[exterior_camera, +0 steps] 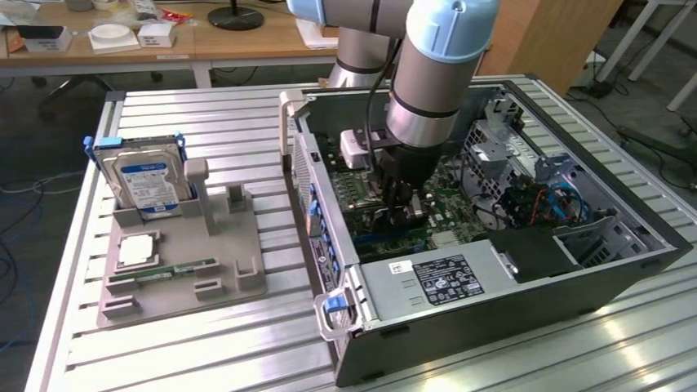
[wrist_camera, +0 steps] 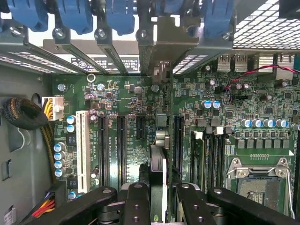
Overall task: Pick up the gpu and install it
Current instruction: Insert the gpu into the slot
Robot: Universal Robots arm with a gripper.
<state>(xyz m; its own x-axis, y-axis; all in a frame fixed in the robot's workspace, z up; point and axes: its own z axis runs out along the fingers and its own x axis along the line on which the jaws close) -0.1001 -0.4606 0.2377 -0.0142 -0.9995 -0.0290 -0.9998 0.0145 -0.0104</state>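
My gripper (exterior_camera: 401, 208) reaches down into the open computer case (exterior_camera: 610, 269), over the green motherboard (wrist_camera: 122, 93). In the wrist view the gripper (wrist_camera: 159, 194) is shut on the gpu (wrist_camera: 158, 164), a thin card seen edge-on between the black fingers (wrist_camera: 136, 199). The card stands upright over the row of long black expansion slots (wrist_camera: 121, 145), between two of them. Its silvery bracket (wrist_camera: 164, 42) sits at the case's rear slot openings, among the blue latches. I cannot tell whether the card's edge is seated in a slot.
A grey holder tray (exterior_camera: 218, 245) on the exterior view's left carries a blue-labelled hard drive (exterior_camera: 147, 175), a processor chip (exterior_camera: 139, 249) and a narrow green memory stick (exterior_camera: 175, 268). The power supply (exterior_camera: 436, 282) and cable bundles (wrist_camera: 21, 115) crowd the case.
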